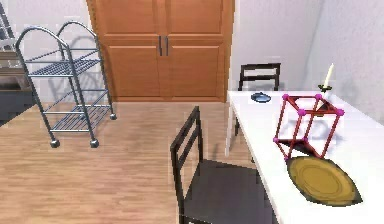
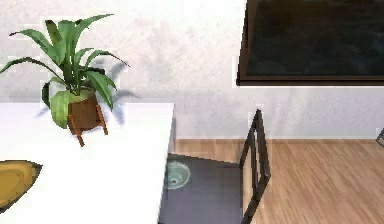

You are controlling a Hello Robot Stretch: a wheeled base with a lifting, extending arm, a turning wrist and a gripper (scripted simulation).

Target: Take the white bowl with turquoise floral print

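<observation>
White table (image 2: 110, 170) edge lay just beside a pale, turquoise-tinged bowl (image 2: 177, 174) on the seat of a dark chair (image 2: 215, 195); the end effector's grasp and bearing could not be told.

The table (image 1: 262, 130) is finished in plain white. An orange-brown wood grain is seen on the double-door cabinet (image 1: 160, 50), and a paler plank pattern on the floor (image 1: 100, 170). The wire cart (image 1: 70, 80) is rendered in grey metal. The near chair (image 1: 215, 175) and the far chair (image 1: 260, 75) are coloured near-black. The frame sculpture (image 1: 308, 125) is made up of red bars and dark red faces. The oval dish (image 1: 325, 180) is tinted olive-gold, the small dish (image 1: 261, 97) blue, the candle (image 1: 327, 75) white. Green leaves are carried by the plant (image 2: 70, 55) above a brown pot (image 2: 85, 108). The round bowl (image 2: 178, 175) is shown whitish with faint turquoise marks. The wall (image 2: 200, 50) is mottled off-white.
</observation>
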